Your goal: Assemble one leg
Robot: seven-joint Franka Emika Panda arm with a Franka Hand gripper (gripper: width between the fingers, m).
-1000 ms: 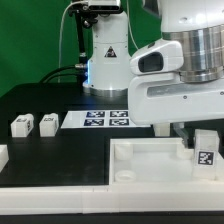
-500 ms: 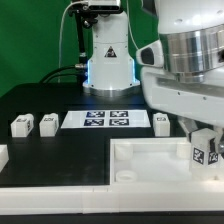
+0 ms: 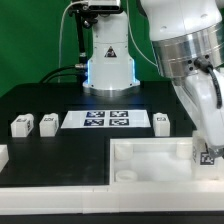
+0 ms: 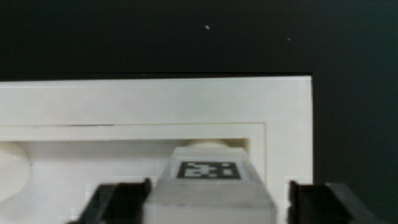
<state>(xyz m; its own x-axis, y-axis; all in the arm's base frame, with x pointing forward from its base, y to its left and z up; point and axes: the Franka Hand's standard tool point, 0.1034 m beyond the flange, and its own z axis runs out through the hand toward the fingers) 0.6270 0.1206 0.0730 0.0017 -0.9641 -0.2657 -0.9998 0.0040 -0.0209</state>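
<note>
My gripper is at the exterior view's right, tilted, and shut on the leg, a small white block with a black-and-white tag. It holds the leg over the right end of the large white panel. In the wrist view the leg sits between my two dark fingers, tag facing the camera, in the corner inside the panel's raised rim. Whether the leg's lower end touches the panel is hidden. My gripper shows only at the frame's edge.
Two loose legs lie at the exterior view's left, a third beside the marker board. Another white part is cut off at the left edge. The robot base stands behind.
The wrist has swung and tilted, and the big white housing has turned with it. The held leg has stayed in about the same place.
</note>
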